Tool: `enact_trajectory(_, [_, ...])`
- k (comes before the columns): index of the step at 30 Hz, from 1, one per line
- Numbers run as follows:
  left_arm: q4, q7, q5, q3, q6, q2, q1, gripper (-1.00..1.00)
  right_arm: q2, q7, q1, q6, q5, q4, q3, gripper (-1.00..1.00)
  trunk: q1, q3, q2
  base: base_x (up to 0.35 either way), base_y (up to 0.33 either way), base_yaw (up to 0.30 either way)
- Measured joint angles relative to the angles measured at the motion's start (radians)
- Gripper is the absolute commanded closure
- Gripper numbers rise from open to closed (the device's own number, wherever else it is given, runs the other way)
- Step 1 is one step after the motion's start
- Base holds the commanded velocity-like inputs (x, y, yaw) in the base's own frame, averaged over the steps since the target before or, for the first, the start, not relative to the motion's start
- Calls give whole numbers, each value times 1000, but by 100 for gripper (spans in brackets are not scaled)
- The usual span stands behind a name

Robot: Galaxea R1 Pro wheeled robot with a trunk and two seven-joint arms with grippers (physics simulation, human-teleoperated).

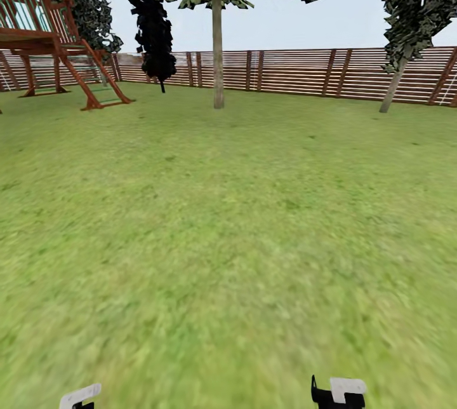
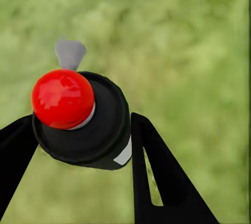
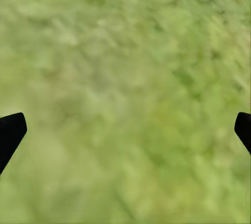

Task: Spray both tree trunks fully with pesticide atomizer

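Left gripper [image 2: 78,145] closed on the atomizer [image 2: 81,117]; right gripper [image 3: 125,130] wide open. Better to drive straight to the trunk [image 1: 218,47], nozzle kept forward.

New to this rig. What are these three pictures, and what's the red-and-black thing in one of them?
It is a simulated wheeled robot with two arms, each ending in a two-finger gripper. The wide picture comes from its head camera, looking over a lawn toward a tree, a slatted wooden fence and a wooden play frame. Parts of both arms peek in at the bottom edge.

The other two pictures come from cameras near each gripper, looking along its black fingers. The left gripper is closed on a dark round-bodied bottle with a red round top and a grey spout piece, most likely the pesticide atomizer seen end-on. The right gripper is wide open and empty, with blurred grass beyond it.
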State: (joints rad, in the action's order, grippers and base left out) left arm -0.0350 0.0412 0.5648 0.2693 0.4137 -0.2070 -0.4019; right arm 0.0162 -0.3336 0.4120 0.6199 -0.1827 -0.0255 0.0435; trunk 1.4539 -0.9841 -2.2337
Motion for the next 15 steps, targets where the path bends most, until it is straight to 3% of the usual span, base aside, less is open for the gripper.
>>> enact_trajectory(15, [0,0,0,0,0,0,0,100,0,0,0,0,0,0,0,-100,0,0,0,338,0,0])
